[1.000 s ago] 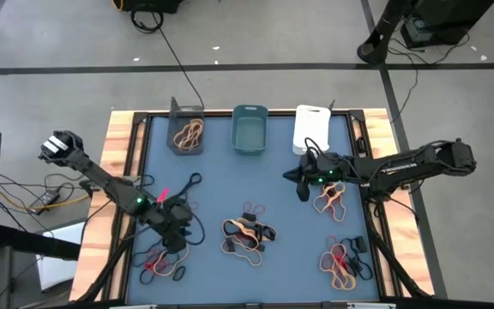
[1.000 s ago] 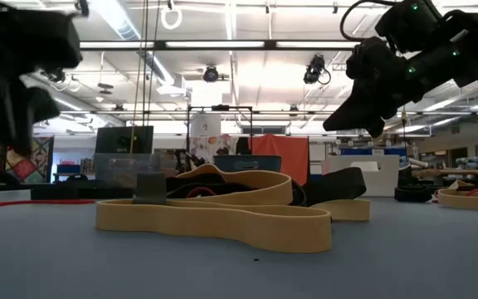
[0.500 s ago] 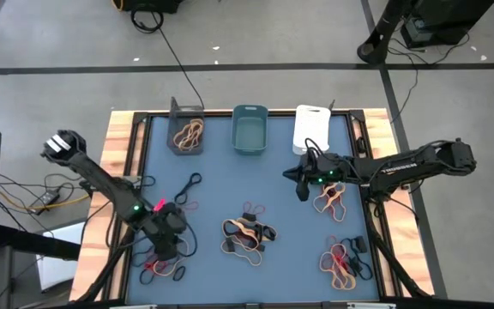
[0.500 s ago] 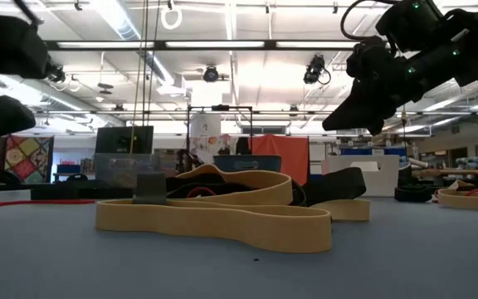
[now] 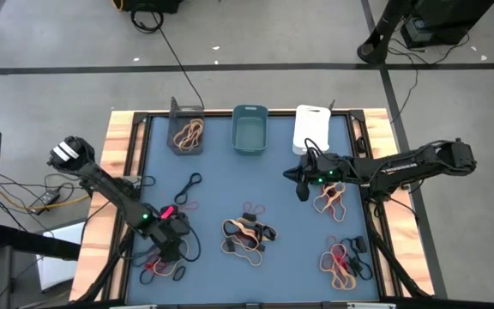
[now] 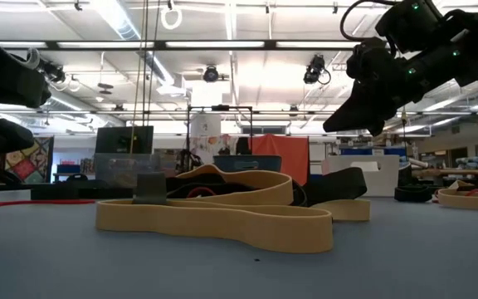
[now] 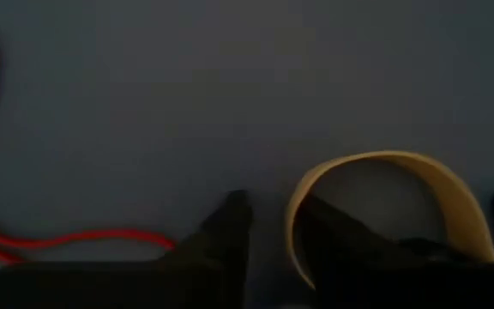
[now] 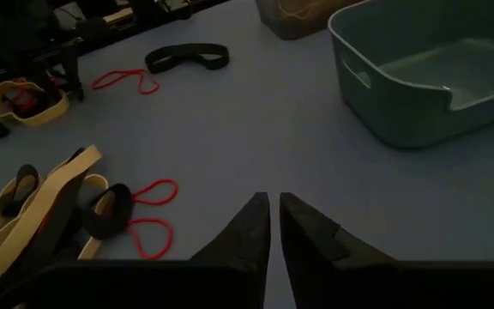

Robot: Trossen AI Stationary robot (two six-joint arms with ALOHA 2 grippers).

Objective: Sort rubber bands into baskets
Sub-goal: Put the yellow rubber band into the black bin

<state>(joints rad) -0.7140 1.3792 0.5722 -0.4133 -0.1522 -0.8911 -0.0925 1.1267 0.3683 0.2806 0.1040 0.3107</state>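
Left gripper (image 7: 268,227) low over the near-left pile, fingers slightly apart beside a tan rubber band (image 7: 401,184) — right gripper (image 8: 274,225) hovers mid-right, fingers pressed together.

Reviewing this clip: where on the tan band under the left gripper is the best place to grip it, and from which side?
Grip the tan band at its raised arch, coming straight down from above. That curve stands up off the blue mat, so a finger of the left gripper could probably pass either side; the flat parts offer little purchase.

Open mat (image 5: 230,184) between teal basket (image 5: 250,130) and centre band pile (image 5: 247,233); right gripper (image 5: 302,190) hangs beside it.
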